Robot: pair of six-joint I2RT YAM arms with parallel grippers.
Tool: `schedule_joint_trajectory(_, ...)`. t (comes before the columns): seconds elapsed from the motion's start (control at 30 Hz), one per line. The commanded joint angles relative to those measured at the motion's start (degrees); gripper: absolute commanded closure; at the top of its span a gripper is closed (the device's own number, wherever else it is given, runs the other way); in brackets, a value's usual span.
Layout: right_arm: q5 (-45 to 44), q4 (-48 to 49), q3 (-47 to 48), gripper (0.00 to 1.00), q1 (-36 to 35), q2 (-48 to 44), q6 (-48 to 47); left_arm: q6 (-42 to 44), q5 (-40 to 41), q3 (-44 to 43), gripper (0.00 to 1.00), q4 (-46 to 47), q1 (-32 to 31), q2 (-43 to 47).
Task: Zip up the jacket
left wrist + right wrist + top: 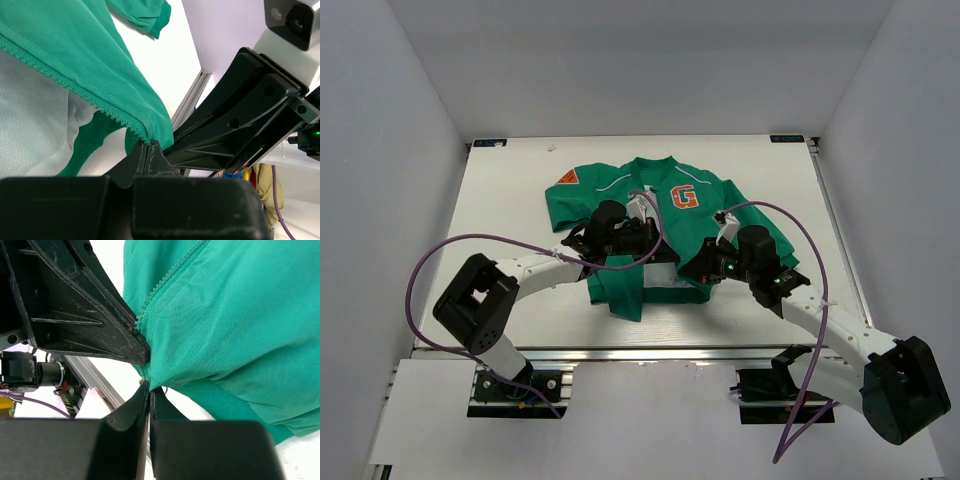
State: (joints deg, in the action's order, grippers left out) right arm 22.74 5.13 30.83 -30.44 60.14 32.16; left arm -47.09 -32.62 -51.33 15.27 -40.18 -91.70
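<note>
The green jacket [620, 200] lies on the white table, collar away from me, with an orange "G" patch [685, 197] and an orange triangle sleeve patch [566, 178]. Its front is open at the bottom, showing light grey lining [35, 125]. My left gripper [660, 252] is shut on the zipper edge [75, 87] at the jacket's lower end, as the left wrist view [148, 144] shows. My right gripper [692, 270] is shut on the same front edge at the hem [235, 400], as the right wrist view [149, 386] shows. Both grippers sit close together.
An aluminium rail [650, 352] runs along the table's near edge. Purple cables [430, 260] loop over both arms. White walls enclose the table on three sides. The right gripper's black body [240, 125] fills the right of the left wrist view.
</note>
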Motion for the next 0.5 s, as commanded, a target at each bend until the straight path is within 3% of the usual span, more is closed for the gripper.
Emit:
schedule_joint_trajectory(0.0, 1.43, 3.84, 0.37, 0.99, 0.11, -0.81, -1.04, -0.28, -1.13, 0.27, 1.0, 1.26, 0.11, 2.4)
schedule_joint_trajectory(0.2, 2.83, 3.4, 0.63, 1.0, 0.11, -0.64, -1.66, 0.5, -0.61, -0.78, 0.99, -2.32, 0.11, 2.32)
schedule_joint_trajectory(0.23, 2.75, 3.05, 0.72, 1.0, 0.11, -0.72, -1.75, 1.81, -0.17, -1.83, 0.77, -4.09, 0.11, 2.4)
schedule_joint_trajectory(0.3, 2.4, 1.91, 0.99, 1.0, 0.2, -1.34, -1.84, 2.96, 2.73, -2.28, 0.52, -10.56, 0.11, 3.1)
schedule_joint_trajectory(0.33, 1.44, 1.21, 1.07, 1.0, 0.2, -1.69, -2.01, 4.19, 4.39, -2.28, 0.34, -13.22, 0.11, 3.72)
schedule_joint_trajectory(0.47, -2.08, -3.62, 1.43, 1.0, 0.29, -3.27, -2.72, 6.66, 12.83, -1.76, 0.1, -28.42, 0.11, 8.54)
